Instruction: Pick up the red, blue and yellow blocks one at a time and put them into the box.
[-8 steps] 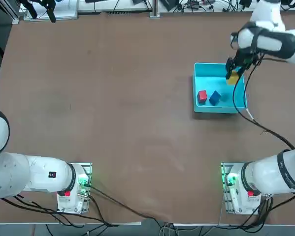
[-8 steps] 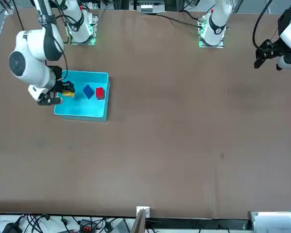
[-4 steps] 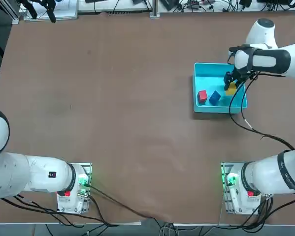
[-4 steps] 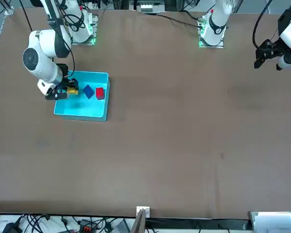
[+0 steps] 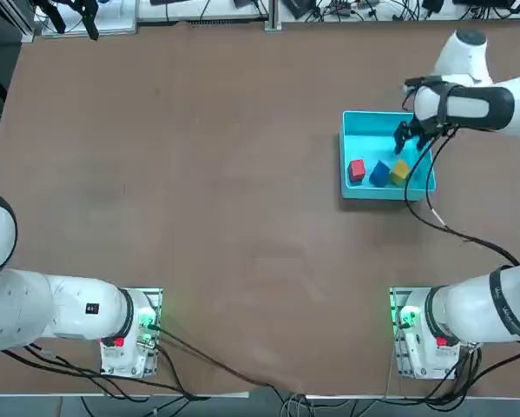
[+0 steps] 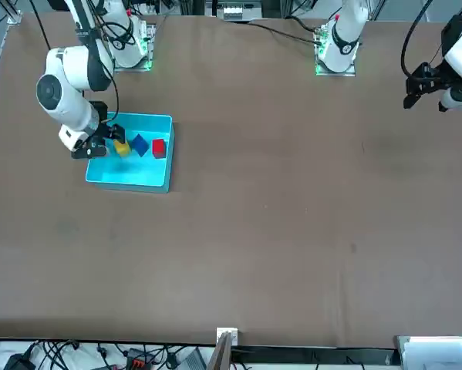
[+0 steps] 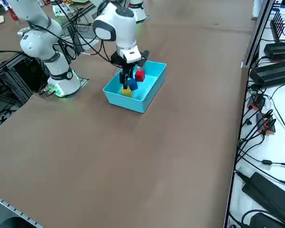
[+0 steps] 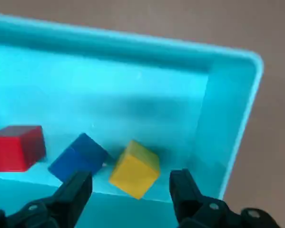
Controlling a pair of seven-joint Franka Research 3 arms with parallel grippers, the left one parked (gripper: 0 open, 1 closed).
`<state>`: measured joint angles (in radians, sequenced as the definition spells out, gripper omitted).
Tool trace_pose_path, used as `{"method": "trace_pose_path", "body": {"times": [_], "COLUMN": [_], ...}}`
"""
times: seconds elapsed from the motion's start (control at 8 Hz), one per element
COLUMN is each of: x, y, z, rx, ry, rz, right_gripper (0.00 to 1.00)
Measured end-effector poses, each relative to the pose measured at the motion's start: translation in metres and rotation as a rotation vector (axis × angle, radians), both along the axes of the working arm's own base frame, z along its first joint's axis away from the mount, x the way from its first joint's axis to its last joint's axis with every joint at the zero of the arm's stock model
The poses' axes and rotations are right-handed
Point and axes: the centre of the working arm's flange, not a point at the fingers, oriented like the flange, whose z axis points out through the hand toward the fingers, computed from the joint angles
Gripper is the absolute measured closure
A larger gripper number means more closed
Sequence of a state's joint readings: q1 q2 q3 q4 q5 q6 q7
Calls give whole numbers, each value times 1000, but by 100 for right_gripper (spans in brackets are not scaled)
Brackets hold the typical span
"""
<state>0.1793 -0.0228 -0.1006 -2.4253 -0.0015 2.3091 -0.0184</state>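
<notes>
Yellow block (image 8: 134,168) lies loose on the box (image 8: 132,52) floor, tilted, touching or just beside the blue block (image 8: 78,156); red block (image 8: 16,147) next along, a row near one wall. Box sits toward the surface's (image 5: 199,174) right side. Right claw (image 8: 131,192) hangs just above the yellow block, fingers spread wide, gripping nothing — reads as a drop into the box. Count: three blocks, one of each colour, all inside one box; none left on the surface, so task looks complete
</notes>
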Motion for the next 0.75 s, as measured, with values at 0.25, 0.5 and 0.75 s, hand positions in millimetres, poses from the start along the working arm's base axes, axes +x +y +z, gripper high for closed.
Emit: {"method": "trace_pose_path", "body": {"times": [0.25,0.5,0.75], "x": [32,53,62], "y": [1,-10,-31], "z": [75,169,237], "rx": [7,6,8], "ry": [-46,-9,-38], "rz": [0,-22,-60], "right_gripper": [0,0,0]}}
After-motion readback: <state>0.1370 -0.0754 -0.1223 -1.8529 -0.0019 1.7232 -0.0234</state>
